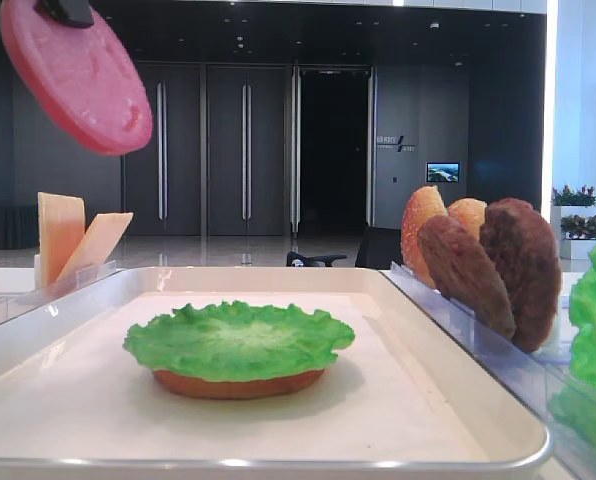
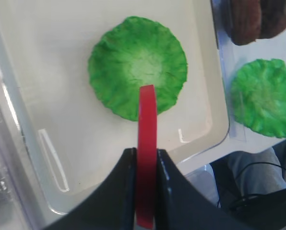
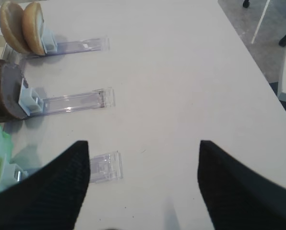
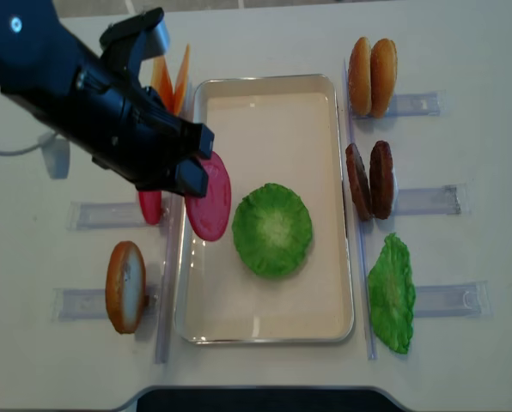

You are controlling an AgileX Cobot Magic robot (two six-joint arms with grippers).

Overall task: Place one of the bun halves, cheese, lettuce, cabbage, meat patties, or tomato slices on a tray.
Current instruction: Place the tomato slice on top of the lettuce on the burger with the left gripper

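1. Left gripper (image 2: pixel 145 165) clamped on one tomato slice (image 4: pixel 209 196), held edge-on above the left part of the tray (image 4: pixel 265 327), just left of the lettuce (image 4: pixel 272 229).
2. Lettuce lying flat mid-tray, on top of a flat brown-orange bun base (image 1: pixel 238 384); only the base's rim visible from the low front view.
3. Second tomato slice (image 4: pixel 150 206) upright in a clear holder (image 4: pixel 101 215) left of the tray, partly behind the arm.
4. Cheese (image 4: pixel 172 79) standing at far left, beside the tray's far corner.
5. One bun half (image 4: pixel 124 286) upright in the near-left holder.
6. Right of tray: two bun halves (image 4: pixel 372 76) far, two meat patties (image 4: pixel 369 180) in the middle, another green leaf (image 4: pixel 392 293) near.
7. Right gripper (image 3: pixel 144 182) spread wide, holding nothing, over bare table (image 3: pixel 181 72) well right of the holders.
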